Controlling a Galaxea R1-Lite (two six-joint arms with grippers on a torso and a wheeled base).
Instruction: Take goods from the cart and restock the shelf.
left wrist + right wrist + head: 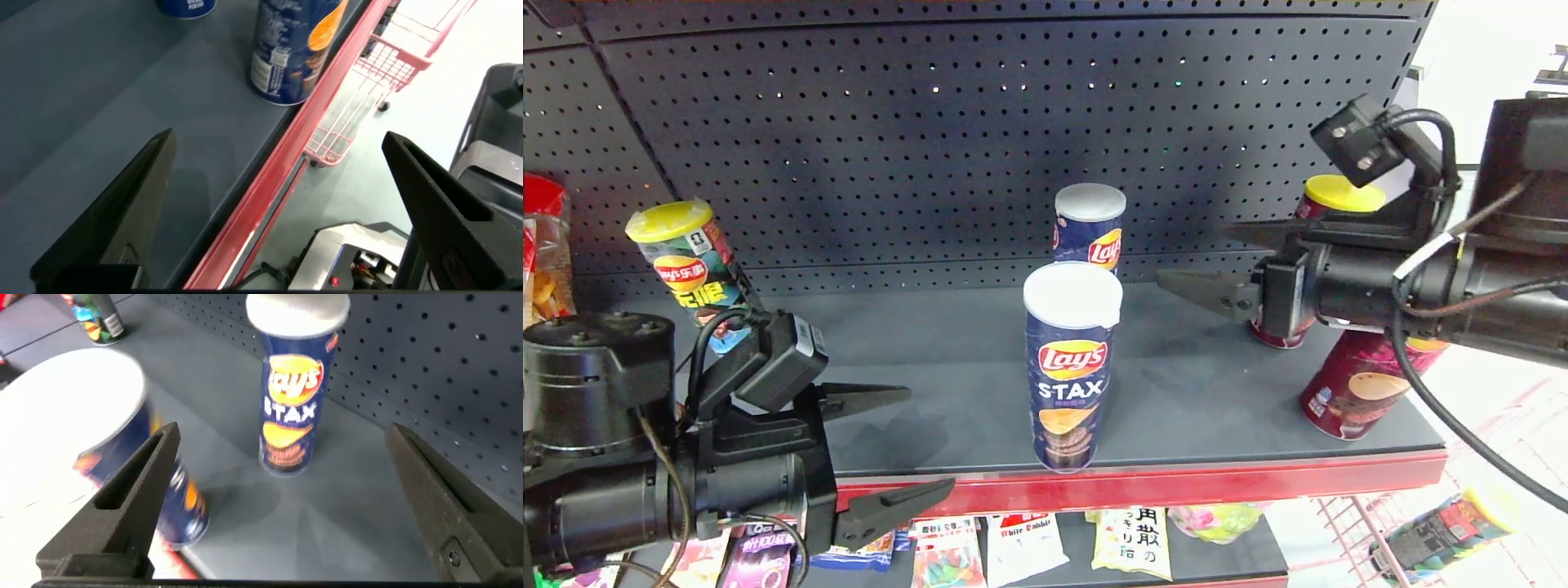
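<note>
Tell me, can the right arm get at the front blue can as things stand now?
Probably yes. The right tool is open and has the front blue can to the left of its aim, and the shelf between them is bare. The red cans are behind the tool, off that path.

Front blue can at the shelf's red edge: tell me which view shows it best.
The head view: the front blue can stands whole and upright, lid to base. The left wrist view catches its lower part; the right wrist view has its lid and side, cropped and blurred.
</note>
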